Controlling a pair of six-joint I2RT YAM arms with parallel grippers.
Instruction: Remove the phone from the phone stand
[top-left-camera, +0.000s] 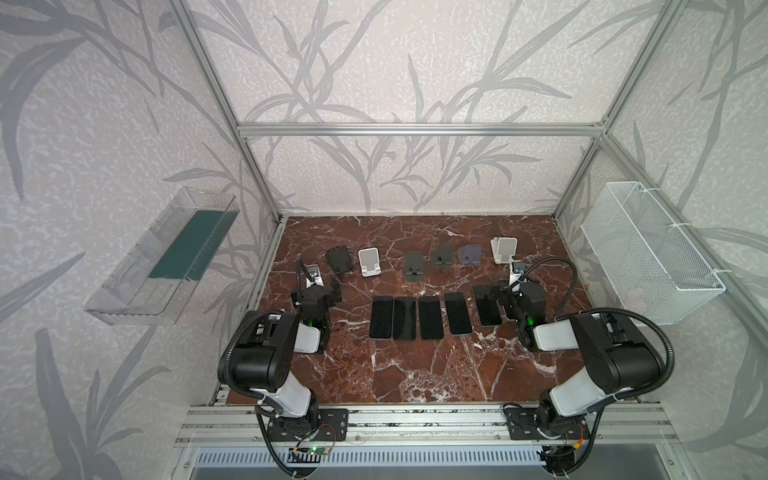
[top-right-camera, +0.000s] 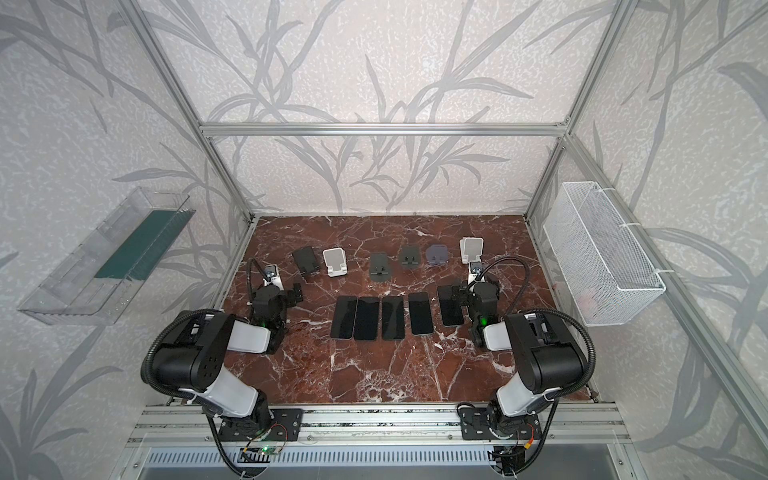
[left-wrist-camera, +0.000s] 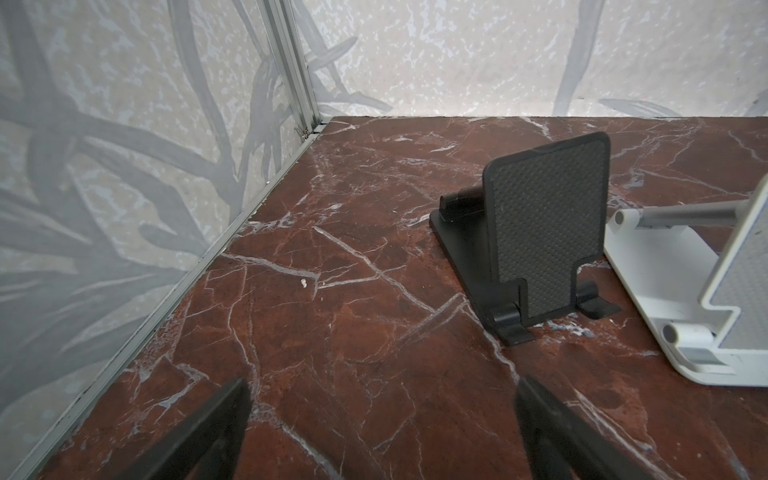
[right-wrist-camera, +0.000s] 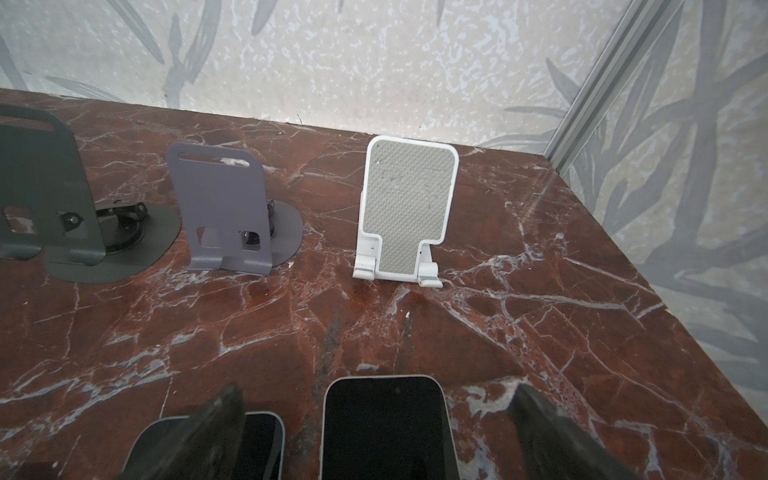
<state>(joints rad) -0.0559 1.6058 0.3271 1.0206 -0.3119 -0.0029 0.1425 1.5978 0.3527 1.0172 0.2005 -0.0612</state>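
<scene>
Red marble table (top-left-camera: 415, 365) carries flat phones (top-left-camera: 429, 318) and 6 stands (top-left-camera: 368, 262); left gripper (left-wrist-camera: 382, 386) and right gripper (right-wrist-camera: 379, 392) gape empty.

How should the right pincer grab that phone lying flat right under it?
By its two long edges, coming straight down: the phone lies flat, screen up, between the fingers of the open right pincer. The neighbouring phone looks close, so go carefully.

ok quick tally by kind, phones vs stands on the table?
Phones: 6 (the last shows clearly only in the right wrist view)
Phone stands: 6
Total: 12
</scene>
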